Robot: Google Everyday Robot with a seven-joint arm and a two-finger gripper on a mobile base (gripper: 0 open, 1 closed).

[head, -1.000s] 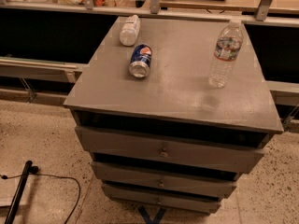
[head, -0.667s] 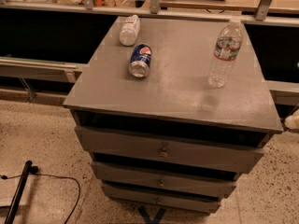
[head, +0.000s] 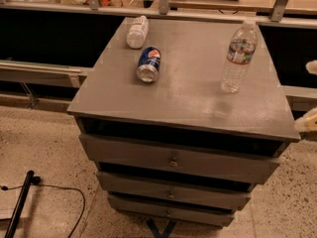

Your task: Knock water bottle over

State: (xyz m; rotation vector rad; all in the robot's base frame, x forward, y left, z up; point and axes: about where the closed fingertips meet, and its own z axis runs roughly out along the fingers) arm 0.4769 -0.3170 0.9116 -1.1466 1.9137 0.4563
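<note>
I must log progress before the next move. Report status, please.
Gripper at right edge, open, off the table. Water bottle upright, table's right side. Pepsi can, small bottle lying at left, not in the way.

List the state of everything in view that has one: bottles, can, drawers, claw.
water bottle: upright, capped, on the right side of the cabinet top.
small bottle: lying on its side at the far left corner.
Pepsi can: lying on its side, just in front of the small bottle.
drawers: look shut.
claw: at the right frame edge beside the cabinet, open, not touching the water bottle.
</note>
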